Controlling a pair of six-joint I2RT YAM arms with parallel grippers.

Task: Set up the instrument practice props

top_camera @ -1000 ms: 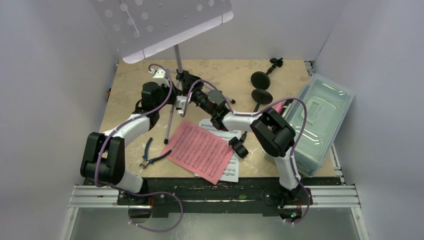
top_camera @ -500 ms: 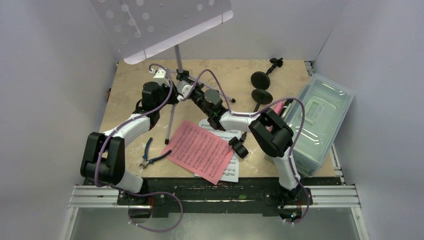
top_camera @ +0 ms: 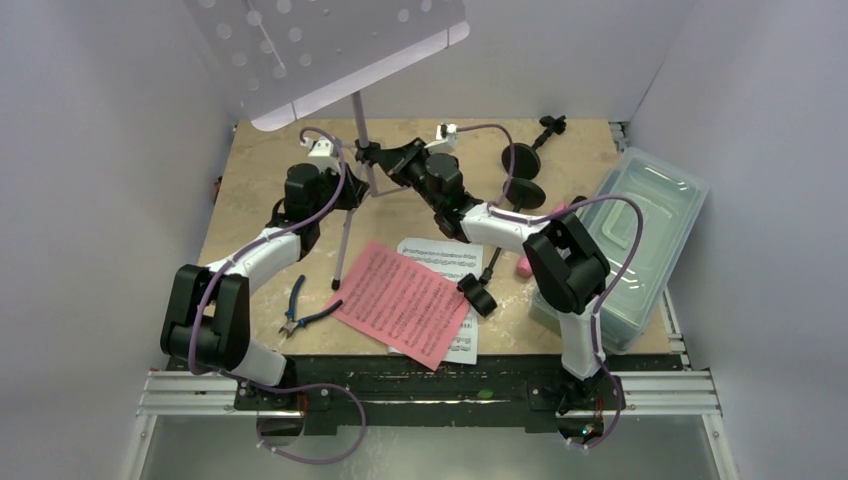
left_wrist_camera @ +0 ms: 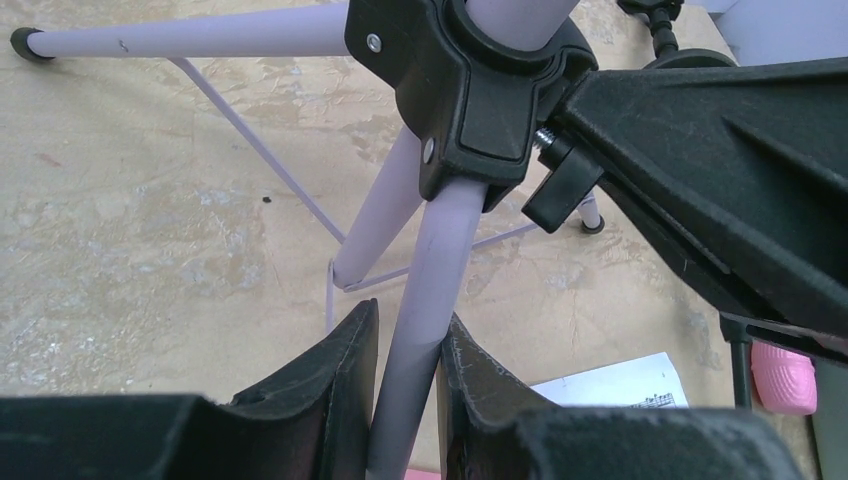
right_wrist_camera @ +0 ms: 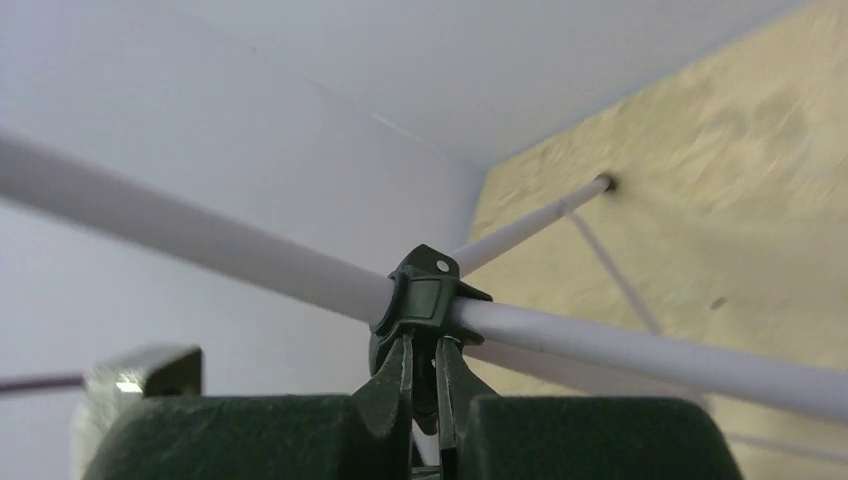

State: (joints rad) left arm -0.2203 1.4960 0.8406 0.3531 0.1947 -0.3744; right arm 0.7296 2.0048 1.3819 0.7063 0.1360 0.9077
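The lavender perforated music stand [top_camera: 330, 50] is upright toward the back of the counter [top_camera: 260, 180], left of centre. The left pincer [left_wrist_camera: 408, 345] clamps its slanting leg [left_wrist_camera: 432, 265] under the black plastic hub [left_wrist_camera: 470, 90]. The right pincer [right_wrist_camera: 422, 375] pinches the hub's small black knob [left_wrist_camera: 560, 185].

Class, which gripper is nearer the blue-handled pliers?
Left. The left gripper, shut on a leg of the stand, sits behind the pliers. The right gripper, pinching the stand's black clamp, is farther back and to the right.
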